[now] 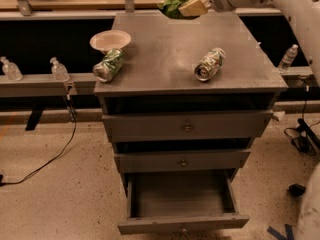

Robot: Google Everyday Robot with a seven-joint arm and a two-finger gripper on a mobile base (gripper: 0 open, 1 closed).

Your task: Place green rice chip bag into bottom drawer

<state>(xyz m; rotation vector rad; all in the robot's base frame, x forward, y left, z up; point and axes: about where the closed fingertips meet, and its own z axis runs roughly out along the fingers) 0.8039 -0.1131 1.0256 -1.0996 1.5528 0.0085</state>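
Observation:
The green rice chip bag is held in the air above the back edge of the grey cabinet top. My gripper is shut on the bag, its tan fingers pressed on the bag's right side. The white arm reaches in from the upper right. The bottom drawer is pulled open at the cabinet's foot and holds nothing that I can see.
Two crushed green-and-white cans lie on the top, one at the left, one at the right. A white bowl stands behind the left can. The top drawer and the middle drawer are shut. Cables run on the floor.

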